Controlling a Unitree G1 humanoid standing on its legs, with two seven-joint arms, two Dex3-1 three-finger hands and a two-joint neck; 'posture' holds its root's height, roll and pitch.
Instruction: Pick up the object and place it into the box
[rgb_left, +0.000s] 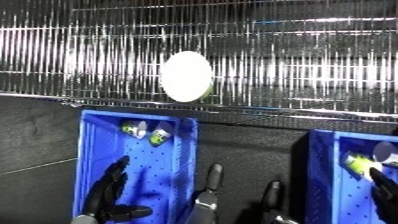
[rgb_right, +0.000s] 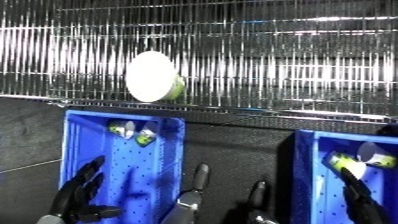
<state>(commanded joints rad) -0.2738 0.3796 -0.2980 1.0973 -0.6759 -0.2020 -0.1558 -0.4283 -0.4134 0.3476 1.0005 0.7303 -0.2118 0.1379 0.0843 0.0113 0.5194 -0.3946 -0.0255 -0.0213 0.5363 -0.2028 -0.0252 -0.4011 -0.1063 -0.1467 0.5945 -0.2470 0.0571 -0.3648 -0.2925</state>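
Observation:
A green cup with a round white lid (rgb_right: 151, 76) stands upright on the metal roller conveyor (rgb_left: 302, 70), its lid facing me. Below it stands a blue bin (rgb_left: 98, 150) that holds two small green and white cups (rgb_left: 147, 132) at its far end. My left hand (rgb_left: 111, 192) hovers over the near part of this bin, fingers straight and spread, thumb out, holding nothing. My right hand (rgb_right: 357, 192) shows only as a dark sliver over a second blue bin (rgb_right: 306, 170) at the right edge.
The right bin holds similar green and white cups (rgb_right: 360, 159). Two dark upright rods (rgb_left: 211, 190) rise from the black floor between the bins. The conveyor's metal front rail (rgb_left: 222, 106) runs just behind both bins.

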